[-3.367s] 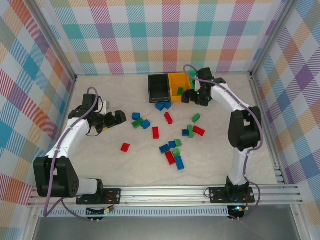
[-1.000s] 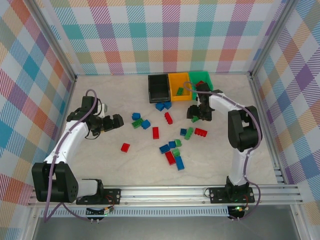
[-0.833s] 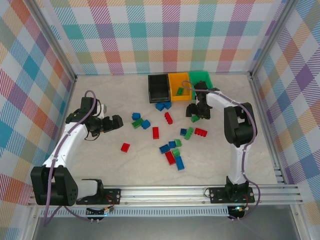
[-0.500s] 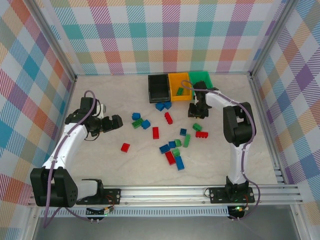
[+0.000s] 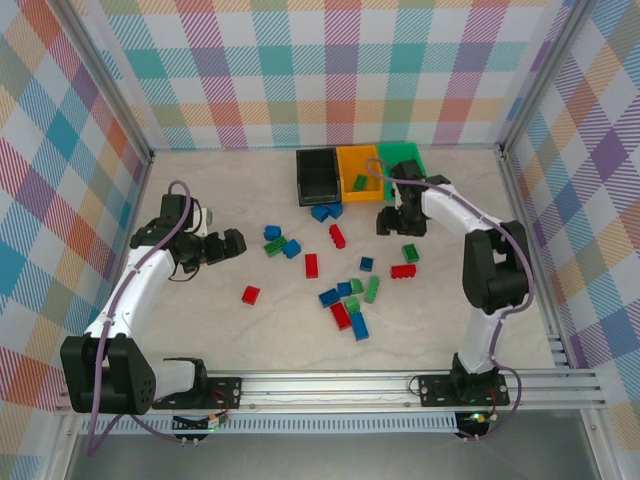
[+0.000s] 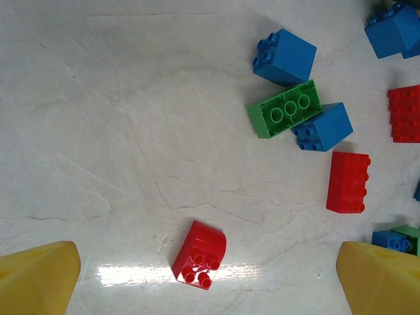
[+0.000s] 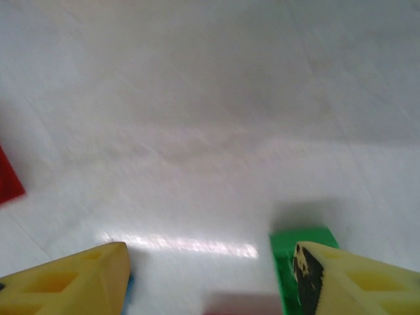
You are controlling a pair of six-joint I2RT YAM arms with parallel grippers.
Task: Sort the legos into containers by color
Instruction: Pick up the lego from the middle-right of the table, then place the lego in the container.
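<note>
The legos (image 5: 311,265) lie loose on the table (image 5: 200,330), and the middle of the pile is too crowded to separate cleanly. From above I count five red, five green and about eight blue. A stray green brick (image 5: 359,182) sits inside the orange-yellow bin (image 5: 352,160). Three bins stand in a row at 12 o'clock of the pile: the black bin (image 5: 318,178), the orange-yellow one, and the green bin (image 5: 408,155), which my right arm partly covers. My right gripper (image 7: 211,282) hangs with fingers apart and empty over blurred table. A blurred green brick (image 7: 289,262) at 5 o'clock is half hidden behind one finger. My left gripper (image 5: 236,243), at 9 o'clock of the pile, is spread wide and holds nothing; a rounded red brick (image 6: 199,254) lies between its yellow tips, touching neither
</note>
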